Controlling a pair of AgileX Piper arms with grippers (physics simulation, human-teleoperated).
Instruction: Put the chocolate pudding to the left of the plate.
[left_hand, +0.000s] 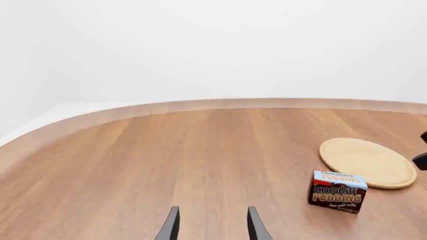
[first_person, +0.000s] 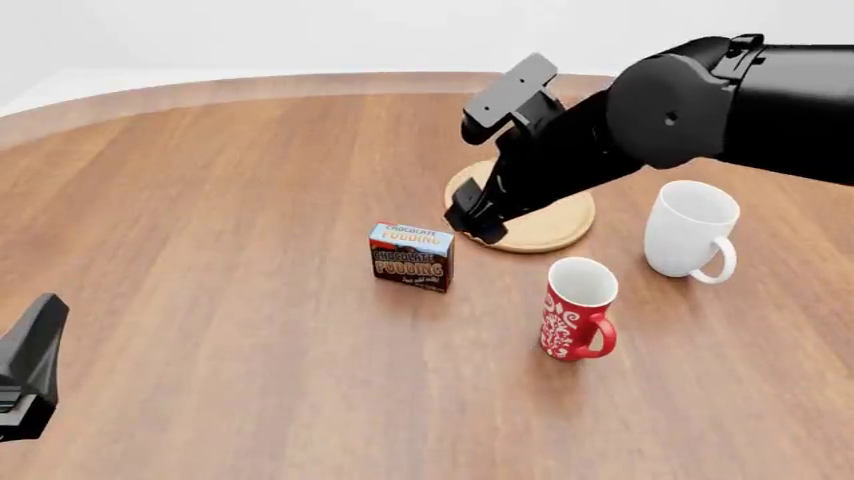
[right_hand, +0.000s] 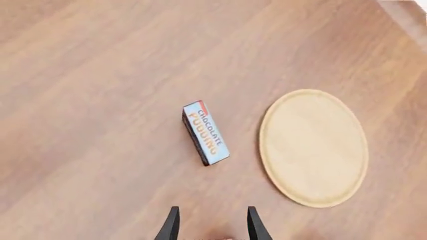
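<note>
The chocolate pudding (first_person: 411, 256) stands upright on the wooden table, just left of the plate (first_person: 561, 225) with a small gap between them. My right gripper (first_person: 477, 224) hovers above the plate's left edge, open and empty, and the arm hides part of the plate. In the right wrist view the pudding (right_hand: 205, 133) and the plate (right_hand: 313, 147) lie side by side beyond my open right gripper (right_hand: 213, 227). My left gripper (left_hand: 213, 227) is open and empty, low over bare table, far to the left of the pudding (left_hand: 337, 191) and the plate (left_hand: 367, 162).
A white mug (first_person: 691, 230) stands right of the plate. A red mug (first_person: 578, 308) with white lettering stands in front of the plate, right of the pudding. The left arm (first_person: 30, 365) sits at the front left corner. The table's curved far edge (first_person: 267, 85) runs behind.
</note>
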